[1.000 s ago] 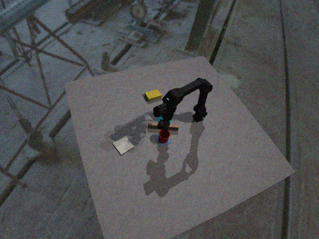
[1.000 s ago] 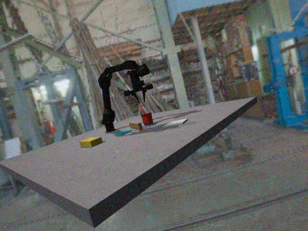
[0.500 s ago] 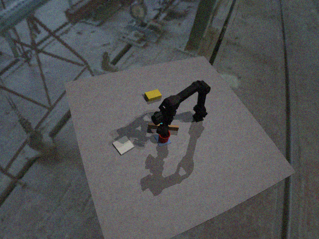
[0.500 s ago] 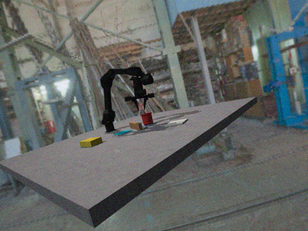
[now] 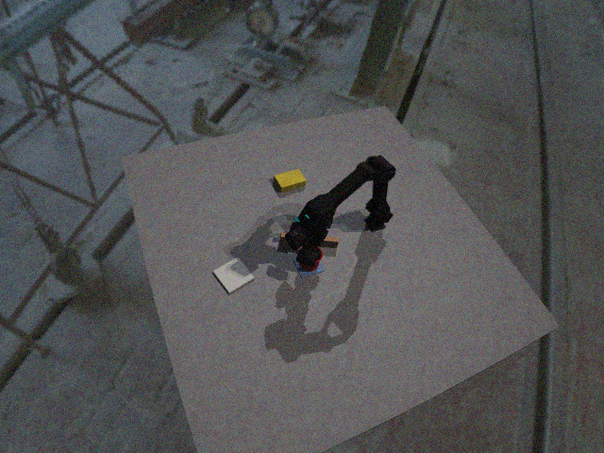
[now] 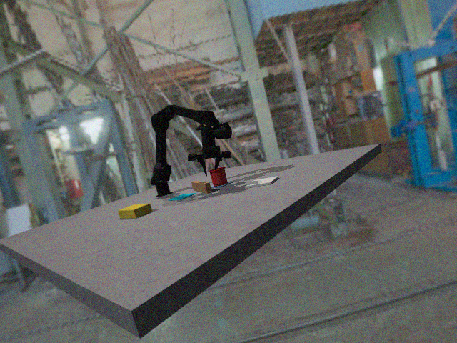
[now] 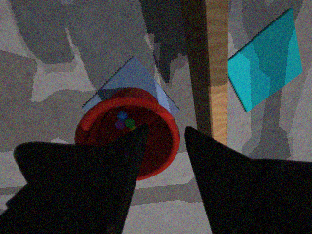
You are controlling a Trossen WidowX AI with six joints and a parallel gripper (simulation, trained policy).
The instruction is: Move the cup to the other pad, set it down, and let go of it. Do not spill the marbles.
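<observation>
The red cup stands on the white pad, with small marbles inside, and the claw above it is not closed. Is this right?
Not quite: the wrist view shows the red cup on the blue pad, not the white one. The rest stands: marbles inside, claw above and not closed.

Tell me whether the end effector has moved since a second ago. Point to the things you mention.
Yes: in the exterior view, the end effector (image 6: 211,171) (image 7: 167,129) has come down, its fingertips now nearer the red cup (image 6: 218,177), which stands where it was.
</observation>
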